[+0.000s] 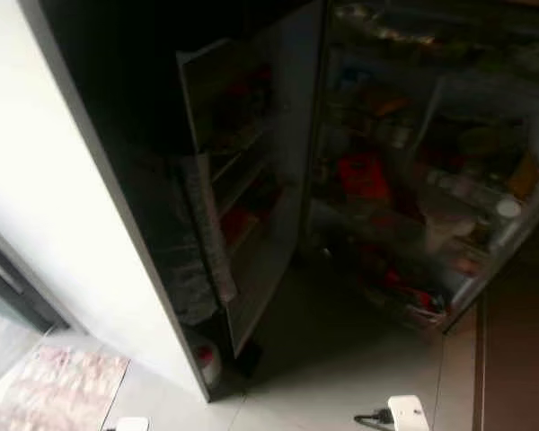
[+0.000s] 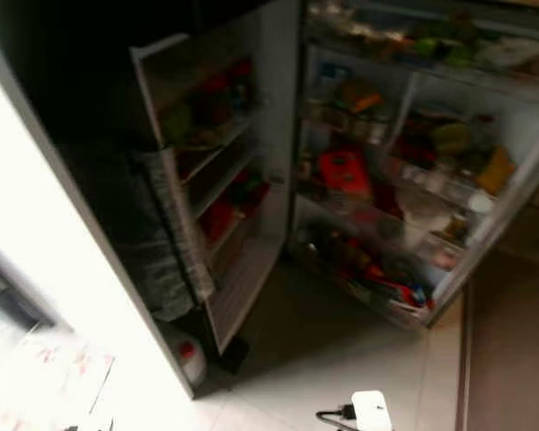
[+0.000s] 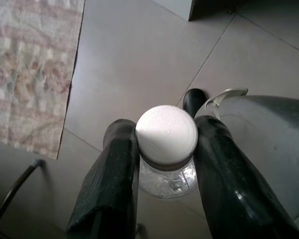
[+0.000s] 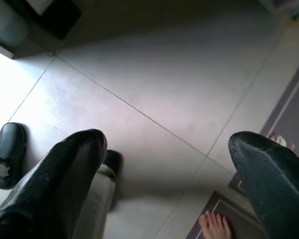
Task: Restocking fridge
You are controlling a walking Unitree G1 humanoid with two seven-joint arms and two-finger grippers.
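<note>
Two black fingers of the left gripper clamped a clear, white-capped bottle by its neck above the floor tiles, while the right gripper hung spread and empty. Carrying it well meant, I judged, keeping that neck grip firm toward the open fridge at twelve o'clock. Its shelves looked crowded, the open door stood at eleven o'clock, the white block of my own right gripper showed at six o'clock, and a person's bare toes were near.

Floor: pale tiles ahead of you | wall: white, bright on your left | patterned rug lower left
</note>
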